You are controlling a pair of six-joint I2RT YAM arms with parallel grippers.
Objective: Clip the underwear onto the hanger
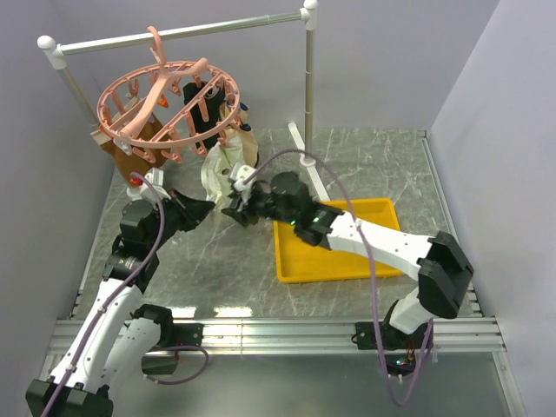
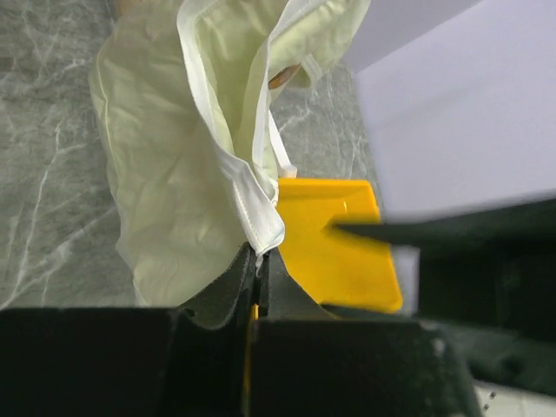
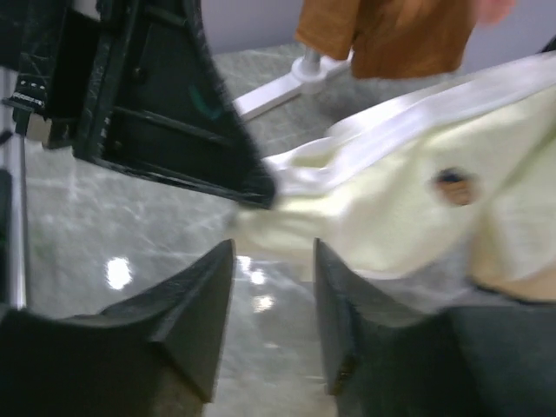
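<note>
The pale cream underwear point(image 1: 221, 167) hangs down from the near right side of the salmon-pink hanger point(image 1: 165, 100), which hooks on the rail. I cannot tell whether a clip holds it. My left gripper point(image 1: 210, 207) is shut on the lower corner of its white waistband edge point(image 2: 261, 228); the fabric point(image 2: 165, 174) spreads above the jaws. My right gripper point(image 1: 235, 210) is open and empty, just right of the left one and below the underwear point(image 3: 391, 217). The left gripper's fingers point(image 3: 174, 113) show pinching the cloth in the right wrist view.
A brown garment point(image 1: 139, 130), a black one point(image 1: 207, 117) and a tan one point(image 1: 245, 143) hang on the hanger. The white-and-grey rail post point(image 1: 308, 87) stands behind. A yellow tray point(image 1: 382, 208) lies under my right arm and shows in the left wrist view point(image 2: 339, 252).
</note>
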